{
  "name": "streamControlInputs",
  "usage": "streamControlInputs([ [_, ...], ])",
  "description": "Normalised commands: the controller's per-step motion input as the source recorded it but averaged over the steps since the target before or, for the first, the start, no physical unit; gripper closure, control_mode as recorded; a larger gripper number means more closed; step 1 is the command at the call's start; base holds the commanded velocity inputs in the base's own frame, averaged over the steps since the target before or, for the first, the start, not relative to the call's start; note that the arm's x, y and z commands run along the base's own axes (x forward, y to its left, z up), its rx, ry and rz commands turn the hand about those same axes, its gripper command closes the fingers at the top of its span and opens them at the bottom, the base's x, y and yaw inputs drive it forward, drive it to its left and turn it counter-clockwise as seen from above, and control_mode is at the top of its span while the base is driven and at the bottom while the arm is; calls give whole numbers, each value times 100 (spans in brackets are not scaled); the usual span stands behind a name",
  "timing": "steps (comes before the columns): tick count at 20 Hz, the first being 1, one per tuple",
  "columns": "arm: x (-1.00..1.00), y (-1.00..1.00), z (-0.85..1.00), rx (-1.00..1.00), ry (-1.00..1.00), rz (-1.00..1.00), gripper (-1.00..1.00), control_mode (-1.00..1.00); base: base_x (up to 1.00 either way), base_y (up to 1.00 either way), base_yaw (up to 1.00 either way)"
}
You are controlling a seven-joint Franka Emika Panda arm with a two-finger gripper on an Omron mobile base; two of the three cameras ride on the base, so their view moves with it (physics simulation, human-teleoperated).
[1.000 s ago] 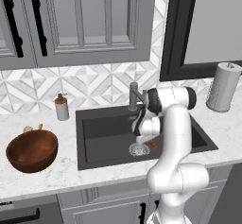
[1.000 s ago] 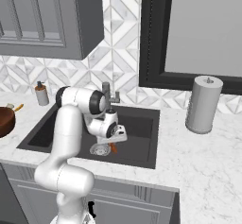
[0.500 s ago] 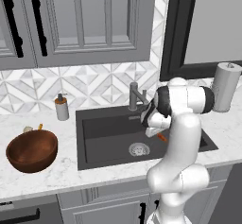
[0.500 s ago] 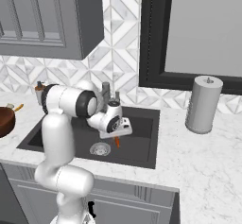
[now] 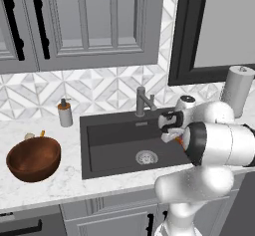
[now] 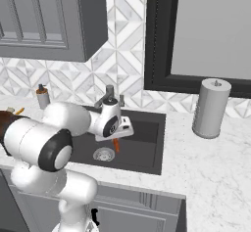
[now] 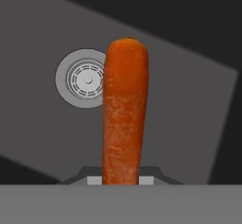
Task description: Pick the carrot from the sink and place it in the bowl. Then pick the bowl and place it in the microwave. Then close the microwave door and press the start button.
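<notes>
Two-finger gripper (image 6: 115,139) is clamped narrow on the thin orange carrot (image 7: 125,114) — the carrot sticks straight out past the fingertips, held above the floor of the matte black rectangular sink (image 5: 107,143), not touching it. In the right base view the carrot (image 6: 116,145) hangs just below the hand, tip down, over the basin's middle. In the left base view only a sliver of orange (image 5: 178,141) shows beside the white elbow.

Basin under it is bare: flat dark floor, round silver drain (image 7: 84,78) off to one side of the carrot. Dark grey faucet (image 5: 143,100) stands at the back rim, just behind the hand — the tightest spot.

Round reddish-brown wooden bowl (image 5: 34,158) sits on the white marble counter (image 5: 60,180) well left of the sink, near the front edge, glossy inside with nothing in it. Open counter lies between bowl and sink rim.

Farther back: small soap dispenser bottle (image 5: 64,113) against the tiled wall behind the sink's left corner, grey paper towel roll (image 6: 211,107) upright on the right counter, grey cabinet doors (image 5: 79,21) overhead.
</notes>
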Motion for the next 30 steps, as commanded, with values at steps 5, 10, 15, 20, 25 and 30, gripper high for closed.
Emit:
streamControlInputs([
  [5, -71, 6, 100, -1, 0, 0, 100, -100, 0, 0, 0],
  [10, -72, 29, 97, -2, 0, 0, 100, -100, 0, 0, 0],
  [15, -64, 54, 77, -5, 0, 5, 100, -100, 0, 0, 0],
  [20, -49, 67, 25, -6, -1, 11, 100, -100, 0, 0, 0],
  [25, -19, 88, 28, -4, -2, 17, 100, -100, 0, 0, 0],
  [30, 24, 100, 56, -1, 5, 8, 100, -100, 0, 0, 0],
])
